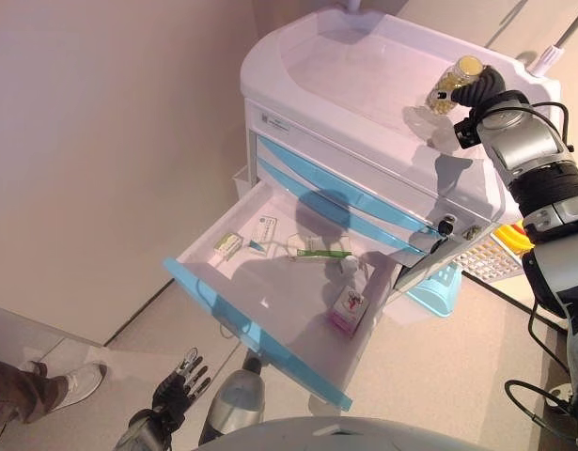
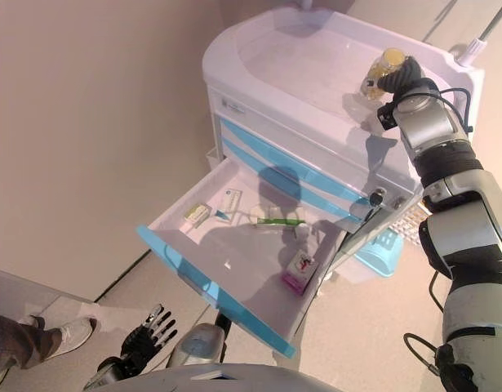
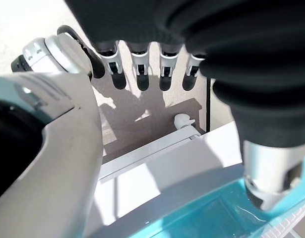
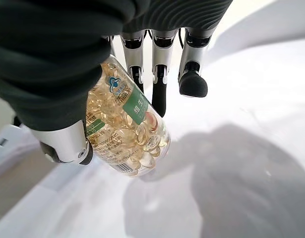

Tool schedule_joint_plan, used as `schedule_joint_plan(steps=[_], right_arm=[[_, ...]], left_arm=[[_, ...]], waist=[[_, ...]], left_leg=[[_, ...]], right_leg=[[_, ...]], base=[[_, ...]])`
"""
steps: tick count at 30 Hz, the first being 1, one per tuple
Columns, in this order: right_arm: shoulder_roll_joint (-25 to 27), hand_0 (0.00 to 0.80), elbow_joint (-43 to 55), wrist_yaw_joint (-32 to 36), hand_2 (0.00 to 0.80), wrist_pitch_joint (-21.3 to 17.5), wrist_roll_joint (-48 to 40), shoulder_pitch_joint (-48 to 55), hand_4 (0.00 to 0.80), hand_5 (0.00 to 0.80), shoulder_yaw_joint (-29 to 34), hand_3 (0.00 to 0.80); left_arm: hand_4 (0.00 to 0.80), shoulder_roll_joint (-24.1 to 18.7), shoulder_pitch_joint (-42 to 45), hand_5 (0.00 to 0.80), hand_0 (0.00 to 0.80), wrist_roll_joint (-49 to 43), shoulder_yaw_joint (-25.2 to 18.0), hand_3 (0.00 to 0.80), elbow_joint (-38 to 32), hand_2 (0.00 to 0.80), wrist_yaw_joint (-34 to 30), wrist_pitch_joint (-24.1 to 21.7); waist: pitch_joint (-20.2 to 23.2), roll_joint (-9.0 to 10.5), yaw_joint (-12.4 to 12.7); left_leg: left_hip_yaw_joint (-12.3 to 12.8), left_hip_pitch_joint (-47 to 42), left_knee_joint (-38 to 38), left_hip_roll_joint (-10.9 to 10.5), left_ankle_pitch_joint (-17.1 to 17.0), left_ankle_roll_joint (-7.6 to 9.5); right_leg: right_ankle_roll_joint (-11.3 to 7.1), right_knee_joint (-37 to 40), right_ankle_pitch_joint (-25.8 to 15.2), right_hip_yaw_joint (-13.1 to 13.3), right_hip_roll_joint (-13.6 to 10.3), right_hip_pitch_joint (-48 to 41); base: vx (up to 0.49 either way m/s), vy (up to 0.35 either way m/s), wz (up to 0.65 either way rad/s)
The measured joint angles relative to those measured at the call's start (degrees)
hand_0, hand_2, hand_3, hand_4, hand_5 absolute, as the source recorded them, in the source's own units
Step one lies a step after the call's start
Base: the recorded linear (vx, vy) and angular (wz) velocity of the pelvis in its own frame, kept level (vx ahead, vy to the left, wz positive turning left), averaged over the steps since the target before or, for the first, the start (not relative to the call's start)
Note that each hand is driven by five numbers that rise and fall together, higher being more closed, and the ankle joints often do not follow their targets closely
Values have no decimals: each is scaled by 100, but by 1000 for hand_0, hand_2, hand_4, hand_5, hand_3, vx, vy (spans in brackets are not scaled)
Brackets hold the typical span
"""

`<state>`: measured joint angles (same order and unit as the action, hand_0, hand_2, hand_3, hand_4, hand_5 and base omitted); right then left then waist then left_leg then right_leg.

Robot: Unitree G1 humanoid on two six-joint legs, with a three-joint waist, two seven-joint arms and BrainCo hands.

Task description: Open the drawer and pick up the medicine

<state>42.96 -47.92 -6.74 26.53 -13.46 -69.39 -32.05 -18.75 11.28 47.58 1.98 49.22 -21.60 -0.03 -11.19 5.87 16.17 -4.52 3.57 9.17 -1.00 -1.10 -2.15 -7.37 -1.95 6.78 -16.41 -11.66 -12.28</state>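
A clear medicine bottle [image 1: 455, 80] full of yellow capsules, with a green label, is in my right hand [image 1: 483, 91], just above the white top [image 1: 354, 70] of the medical cart. In the right wrist view the bottle [image 4: 125, 129] sits pinched between thumb and fingers. The cart's lowest blue-fronted drawer [image 1: 251, 324] stands pulled out. In it lie a pink box [image 1: 348, 308], a green-and-white tube [image 1: 321, 252], a small green box [image 1: 227, 246] and a white box [image 1: 264, 230]. My left hand [image 1: 180, 381] hangs low below the drawer, fingers straight and empty.
A wall runs along the left of the cart. A light blue basket [image 1: 437, 282] and a white basket with a yellow item [image 1: 514, 235] stand at the cart's right side. A person's shoe [image 1: 72, 381] shows on the floor at the lower left.
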Motion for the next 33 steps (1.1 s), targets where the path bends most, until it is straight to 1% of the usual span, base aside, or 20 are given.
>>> schedule_joint_plan(steps=[4,11,12,13,20,27,33], right_arm=[[-64,800,-177,95,800,-26,8,-5,800,800,13,800],[-67,800,-382,214,800,-105,139,-39,800,800,28,800],[-67,276,-382,214,276,-105,159,-40,276,276,28,276],[-67,0,-383,208,0,-106,170,-40,0,0,28,0],[-160,0,-545,164,0,-108,168,-39,0,0,26,0],[-158,0,-536,-72,0,-107,166,-39,0,0,26,0],[-156,0,-420,-309,0,-26,161,-39,0,0,26,0]], left_arm=[[0,-4,0,0,0,1,4,0,-2,0,0,5],[0,-4,0,0,0,1,8,0,-17,0,-1,57],[0,-4,1,0,0,1,8,0,-19,0,-1,101],[0,-4,3,0,0,1,16,0,-19,0,-1,117],[0,-5,9,0,0,25,109,0,-22,0,-1,118],[0,-5,5,0,0,96,115,0,-22,0,-1,117],[0,-5,12,0,0,109,115,0,-24,0,-2,118]], waist=[[-19,-35,50],[-22,-42,105],[-22,-42,105],[-22,-42,105],[-40,-69,123],[-40,-69,117],[-43,-70,106]], left_leg=[[-10,-2,0,-4,-1,1],[-43,-3,-10,-4,-12,-1],[-43,-6,-19,-5,-18,-1],[-43,-18,-51,-7,-33,1],[-43,-22,-58,-8,-43,-1],[-41,-22,-61,-9,-44,-3],[-39,-22,-63,-7,-44,-3]], right_leg=[[0,0,0,-4,-3,-3],[1,-6,0,-21,-21,-9],[0,-6,0,-22,-23,-9],[0,-6,0,-23,-27,-8],[-1,-4,-1,-26,-28,-8],[-1,-5,-1,-28,-25,-7],[-1,-6,-1,-26,-31,-3]], base=[[0,0,0],[0,0,0],[0,0,0],[0,0,0],[0,0,0],[0,0,0],[0,0,0]])
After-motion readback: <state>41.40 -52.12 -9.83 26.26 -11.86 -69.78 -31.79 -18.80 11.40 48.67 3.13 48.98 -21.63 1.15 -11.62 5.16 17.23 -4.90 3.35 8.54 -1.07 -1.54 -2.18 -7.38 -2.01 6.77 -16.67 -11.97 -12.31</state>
